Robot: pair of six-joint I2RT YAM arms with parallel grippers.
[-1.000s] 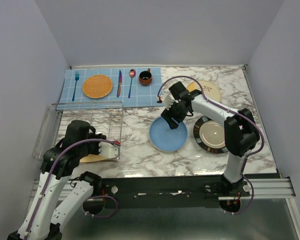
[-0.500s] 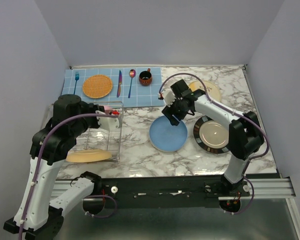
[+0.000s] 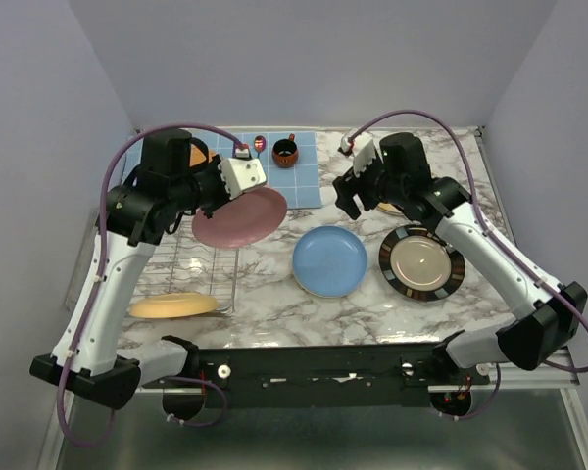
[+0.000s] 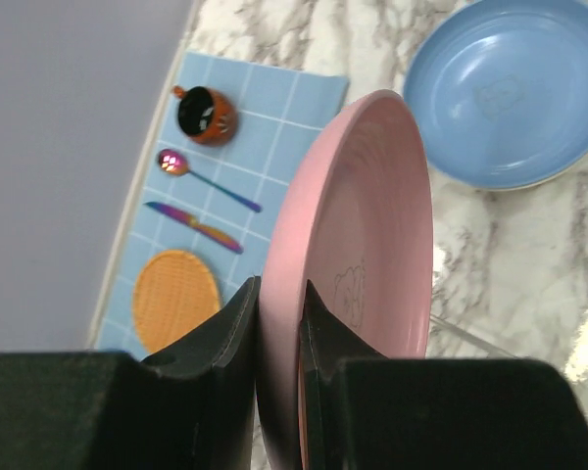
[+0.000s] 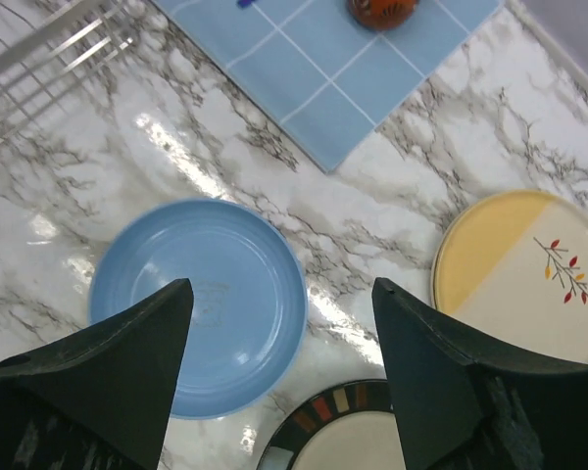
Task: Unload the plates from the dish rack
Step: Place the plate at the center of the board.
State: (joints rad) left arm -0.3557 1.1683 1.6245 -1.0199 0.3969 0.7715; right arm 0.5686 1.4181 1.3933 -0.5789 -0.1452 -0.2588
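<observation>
My left gripper [image 4: 279, 290] clamps pink plate [image 4: 365, 225] rim above dish rack [image 3: 212, 266]; thin hold may slip; right gripper [image 5: 280, 290] apart, empty.

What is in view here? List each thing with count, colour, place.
dish rack: 1, silver wire, table's left
pink plate: 1, pink, held in the air
yellow-orange plate: 1, rack's near end
blue plate: 1, table centre
black-rimmed plate: 1, beige, right of blue
cream-and-yellow plate: 1, far right
placemat: 1, blue checked, far edge
woven disc, cup, spoon, knife: 1 each; orange, red, iridescent; on placemat
left gripper: shut on pink plate's rim
right gripper: open, empty, above blue plate
</observation>
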